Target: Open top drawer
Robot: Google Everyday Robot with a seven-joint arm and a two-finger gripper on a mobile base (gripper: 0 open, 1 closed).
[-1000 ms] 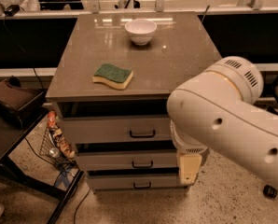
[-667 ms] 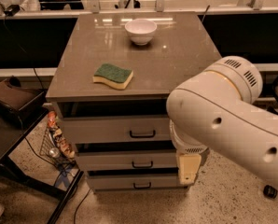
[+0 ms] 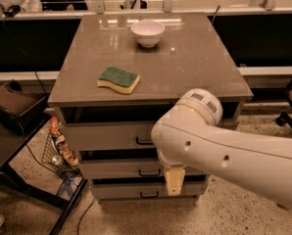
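The top drawer is the wide grey front just under the grey cabinet top; it looks shut, with the left end of its black bar handle showing. My white arm crosses in front of the drawer's right half from the lower right, its rounded joint level with the drawer front. A beige tab hangs under the arm. My gripper is that beige tab. Two shorter grey drawers sit below, the middle one and the bottom one.
A white bowl stands at the back of the cabinet top and a green-and-yellow sponge lies front left. A wire basket with snack bags hangs at the cabinet's left, beside a dark low table. A chair base is at right.
My arm has swung left and down, so its rounded joint now covers the right half of the top drawer front. The drawers, bowl and sponge have not moved.
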